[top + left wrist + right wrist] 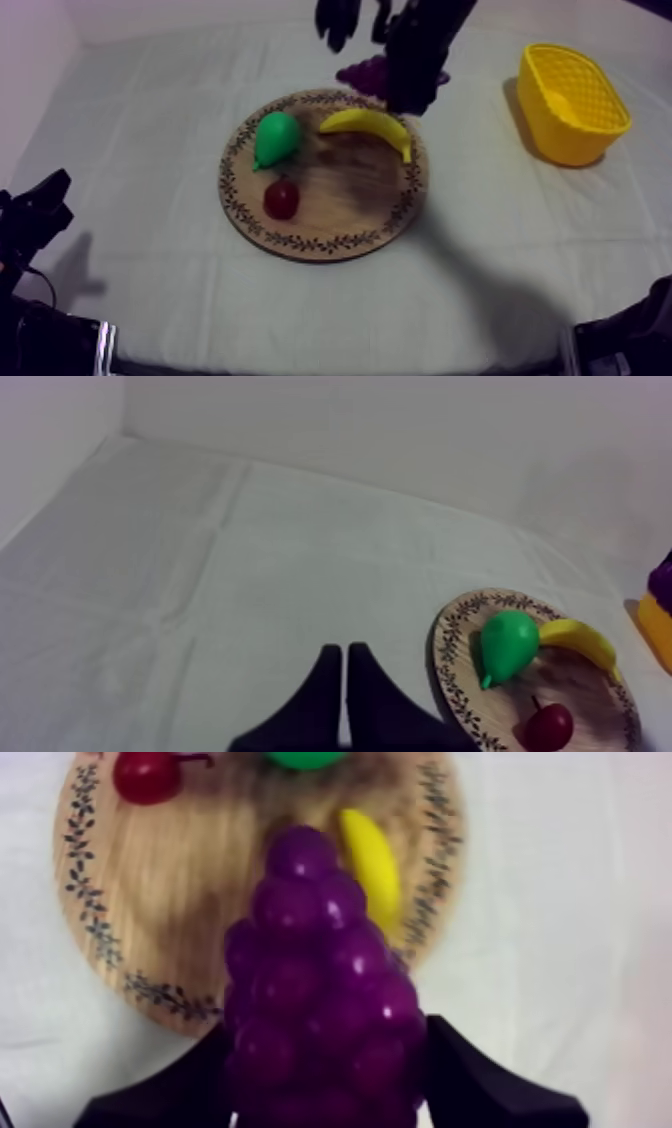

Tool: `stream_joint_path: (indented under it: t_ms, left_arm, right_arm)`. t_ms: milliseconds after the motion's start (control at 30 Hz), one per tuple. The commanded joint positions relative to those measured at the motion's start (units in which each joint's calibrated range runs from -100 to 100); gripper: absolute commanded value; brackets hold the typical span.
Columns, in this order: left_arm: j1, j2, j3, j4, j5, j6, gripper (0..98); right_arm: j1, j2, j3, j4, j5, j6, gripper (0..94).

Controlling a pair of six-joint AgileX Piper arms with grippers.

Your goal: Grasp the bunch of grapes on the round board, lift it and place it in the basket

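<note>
The purple bunch of grapes hangs above the far rim of the round wooden board, with my right gripper shut on it. In the right wrist view the grapes sit between the two black fingers, over the board's edge. The yellow basket stands at the right, apart from the board. My left gripper rests low at the left, and its fingers lie together as a narrow wedge.
On the board lie a green pear, a banana and a small red fruit. The grey-white cloth between the board and the basket is bare. A pale wall runs along the table's far edge.
</note>
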Motion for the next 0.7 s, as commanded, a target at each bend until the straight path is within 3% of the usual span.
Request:
stream_joint_path:
  t_ms: [0, 667]
  left_arm:
    - [0.00, 0.00, -0.03, -0.03, -0.05, -0.01, 0.1]
    - [0.00, 0.00, -0.03, -0.03, -0.05, -0.01, 0.1]
  right_arm:
    - [1.46, -3.87, 0.48, 0.27, -1.67, -0.43, 34.6]
    - [17.50, -19.32, 8.15, 2.80, -17.80, -7.95, 35.6]
